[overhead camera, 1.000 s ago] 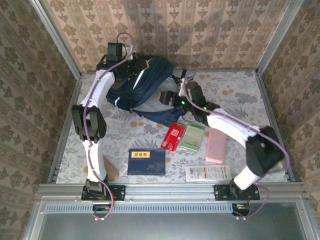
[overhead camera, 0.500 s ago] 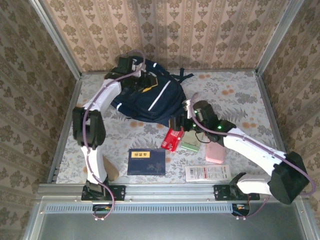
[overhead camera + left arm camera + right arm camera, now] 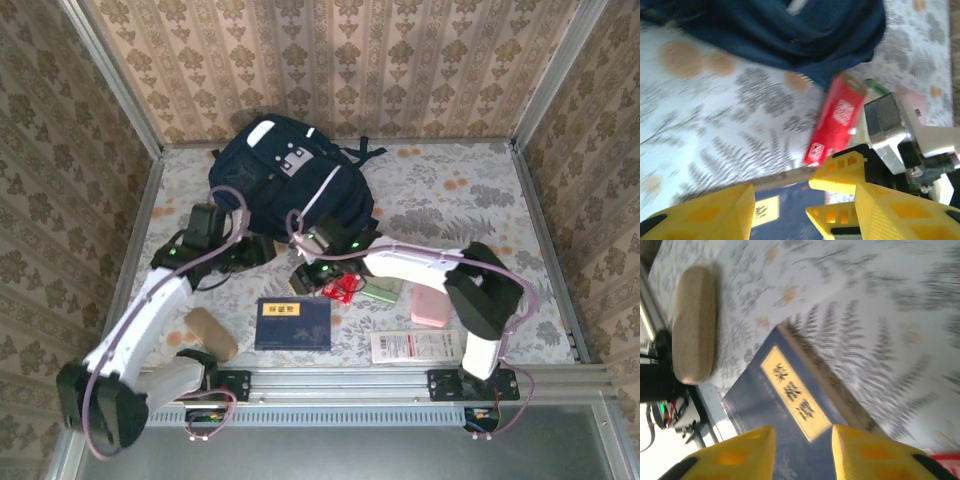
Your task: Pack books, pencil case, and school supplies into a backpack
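The right gripper [image 3: 318,272], jaws slightly parted and empty, hovers by the dark blue book [image 3: 293,323] (flat near the table's front edge) — likely lining up a pickup — while the left gripper [image 3: 265,250], released, hangs beside the backpack [image 3: 285,180].

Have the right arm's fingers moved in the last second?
Yes. In the top view the right fingers have come toward the near edge, from over the backpack to just beyond the dark blue book, which stayed put.

Navy backpack [image 3: 285,190] lies at the back; dark blue book [image 3: 293,325] flat near the front, red packet [image 3: 343,290], green packet [image 3: 385,292] and white packet [image 3: 415,346] rightward.
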Controlling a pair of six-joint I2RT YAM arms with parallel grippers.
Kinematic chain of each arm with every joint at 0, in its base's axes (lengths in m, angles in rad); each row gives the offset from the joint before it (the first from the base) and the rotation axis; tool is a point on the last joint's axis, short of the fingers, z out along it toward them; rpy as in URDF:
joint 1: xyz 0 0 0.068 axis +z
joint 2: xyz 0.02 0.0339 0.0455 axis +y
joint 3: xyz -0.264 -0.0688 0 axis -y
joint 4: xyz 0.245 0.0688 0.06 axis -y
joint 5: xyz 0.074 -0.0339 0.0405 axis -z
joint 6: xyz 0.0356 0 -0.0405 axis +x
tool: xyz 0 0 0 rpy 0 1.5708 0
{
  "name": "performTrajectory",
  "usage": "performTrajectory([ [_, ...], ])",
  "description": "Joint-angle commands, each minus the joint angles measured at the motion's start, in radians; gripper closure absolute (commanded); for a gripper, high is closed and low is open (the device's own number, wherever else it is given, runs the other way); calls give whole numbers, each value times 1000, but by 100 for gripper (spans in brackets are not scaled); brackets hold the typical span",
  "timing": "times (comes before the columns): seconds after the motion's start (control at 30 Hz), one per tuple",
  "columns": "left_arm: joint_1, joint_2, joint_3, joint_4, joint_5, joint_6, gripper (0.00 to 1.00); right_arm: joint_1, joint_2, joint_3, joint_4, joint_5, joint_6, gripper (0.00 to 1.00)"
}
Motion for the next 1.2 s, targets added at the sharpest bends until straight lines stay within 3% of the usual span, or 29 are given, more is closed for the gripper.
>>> performTrajectory([
  [0.0, 26, -123, -35, -74, -140, -70, 43, 88, 93, 85, -57, -44, -14, 78],
  [0.1, 55, -174, -45, -108, -171, -86, 42, 138, 162, 140, -76, -2, -20, 84],
  [0.37, 59, -151, -50, -113, -179, -116, 41, 138, 317, 254, -149, 183, 23, 97],
  [0.63, 92, -120, -88, -42, -93, -132, 41, 53, 284, 162, -75, 334, 131, 97],
  [0.83, 97, -35, -147, 17, -9, -148, 41, -7, 129, 46, 39, 196, 140, 84],
  [1.0, 89, 35, -256, 123, 73, -221, 41, -97, 48, -33, 64, 81, 172, 56],
  [1.17, 49, 112, -324, 235, 86, -269, 41, -107, 82, -18, -37, 119, 135, 50],
])
